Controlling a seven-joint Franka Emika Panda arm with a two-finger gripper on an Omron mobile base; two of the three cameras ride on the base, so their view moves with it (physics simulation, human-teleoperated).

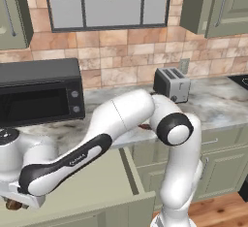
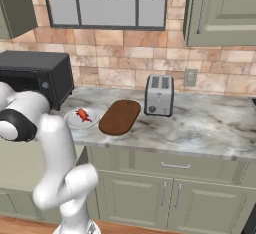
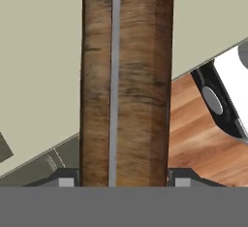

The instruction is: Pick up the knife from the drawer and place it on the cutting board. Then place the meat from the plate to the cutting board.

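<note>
Marble counter [image 2: 210, 123]: toaster [image 2: 159, 95] beside cutting board [image 2: 120, 116], microwave [image 2: 37, 75] left of plate [image 2: 75, 120]

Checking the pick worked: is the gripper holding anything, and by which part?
Yes: the gripper is shut on the knife, gripping its brown wooden handle.

The knife [image 3: 127, 80] blade is cut off by the hand view's edge.

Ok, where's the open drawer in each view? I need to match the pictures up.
Left base view: the drawer takes the lower left, under the arm.
Right base view: its pale inside sits at the left edge, below the counter.
Hand view: its pale inside lies behind the knife, on both sides.
Shared landmark: the wooden floor beside the drawer.
</note>
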